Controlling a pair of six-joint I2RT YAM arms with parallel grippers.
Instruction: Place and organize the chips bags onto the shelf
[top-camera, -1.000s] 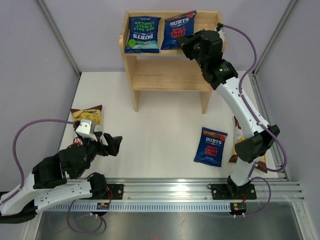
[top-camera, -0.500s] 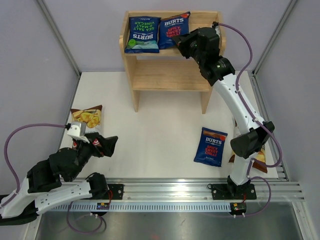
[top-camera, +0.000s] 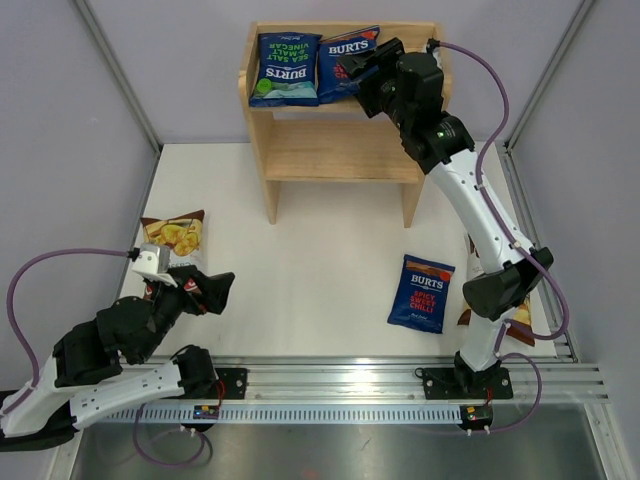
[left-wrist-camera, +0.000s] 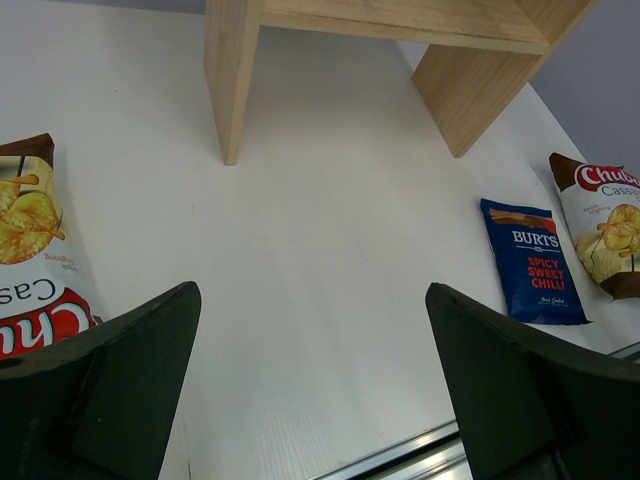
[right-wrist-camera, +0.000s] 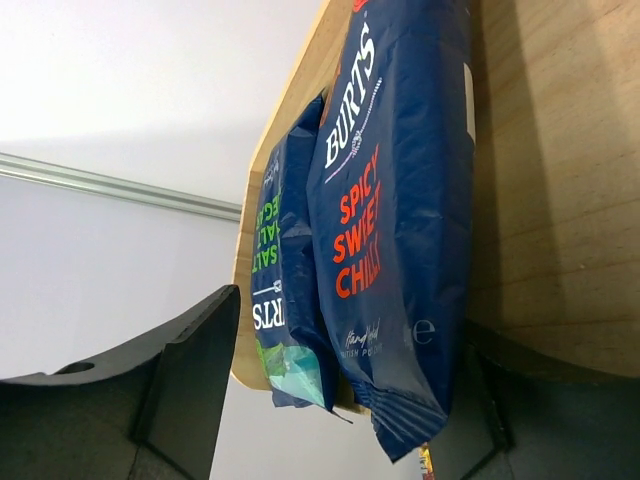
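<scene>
The wooden shelf (top-camera: 330, 150) stands at the back. Two blue Burts chips bags lie side by side on its top tier: the green-accented one (top-camera: 285, 68) (right-wrist-camera: 284, 300) and a Spicy Sweet Chilli one (top-camera: 343, 58) (right-wrist-camera: 390, 200). My right gripper (top-camera: 362, 72) (right-wrist-camera: 340, 390) is open, its jaws standing wide on either side of the near edge of the Spicy Sweet Chilli bag without pinching it. Another Burts bag (top-camera: 421, 292) (left-wrist-camera: 532, 260) lies flat on the table. A Chuba bag (top-camera: 176, 234) (left-wrist-camera: 30, 260) lies at the left, just beyond my open, empty left gripper (top-camera: 205, 290) (left-wrist-camera: 315, 380). Another Chuba bag (top-camera: 521, 322) (left-wrist-camera: 605, 235) is mostly hidden behind the right arm.
The shelf's lower tier shows bare wood, and its legs (left-wrist-camera: 232, 70) rest on the white table. A metal rail (top-camera: 400, 380) runs along the near edge. Pale grey walls close in the table on three sides.
The right gripper carried the Spicy Sweet Chilli bag left beside the green-accented one and then opened, letting it go. The left arm drew back slightly toward its base.
</scene>
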